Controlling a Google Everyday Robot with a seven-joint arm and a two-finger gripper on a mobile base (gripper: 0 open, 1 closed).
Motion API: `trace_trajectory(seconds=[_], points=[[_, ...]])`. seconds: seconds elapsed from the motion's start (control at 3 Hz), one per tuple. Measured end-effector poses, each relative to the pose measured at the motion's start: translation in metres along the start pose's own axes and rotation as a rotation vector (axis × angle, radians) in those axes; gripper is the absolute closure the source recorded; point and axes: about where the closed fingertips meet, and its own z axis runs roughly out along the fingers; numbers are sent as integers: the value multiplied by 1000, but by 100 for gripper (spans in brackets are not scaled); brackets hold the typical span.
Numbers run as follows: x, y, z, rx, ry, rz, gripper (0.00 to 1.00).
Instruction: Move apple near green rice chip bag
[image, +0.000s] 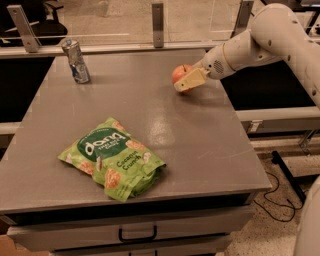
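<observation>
Closes on the round red-orange apple (179, 72) at the far right of the flat grey bench (200, 145), with the pale two-finger hand (182, 81) still partly open around it: one cream finger (189, 80) laid across the near side, the other hidden behind the fruit. Comes in low from the right on a white jointed arm (270, 35), probably so as to pinch the apple from the side rather than from above. Hard to say whether the apple sits on the bench or just clear of it; only a dark shadow shows below.

Lies flat near the front left edge, well apart from the apple: the crinkled light-green rice chip bag (112, 157), logo up. Leaves bare bench on its right and far sides, which looks like the natural place to set the fruit down.

As for containers: looks sealed and puffed, that bag, with nothing of its contents showing beyond the printed chips. Stands upright at the far left corner, a slim silver can (76, 61), its inside hidden. Stays shut below the bench front, a grey drawer (137, 232) with a dark handle.
</observation>
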Motion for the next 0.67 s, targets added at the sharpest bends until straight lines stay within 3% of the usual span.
trace_trajectory(seconds=[0.33, 0.67], points=[[-25, 36, -24, -75, -40, -67, 88], [-24, 38, -21, -84, -36, -68, 100]])
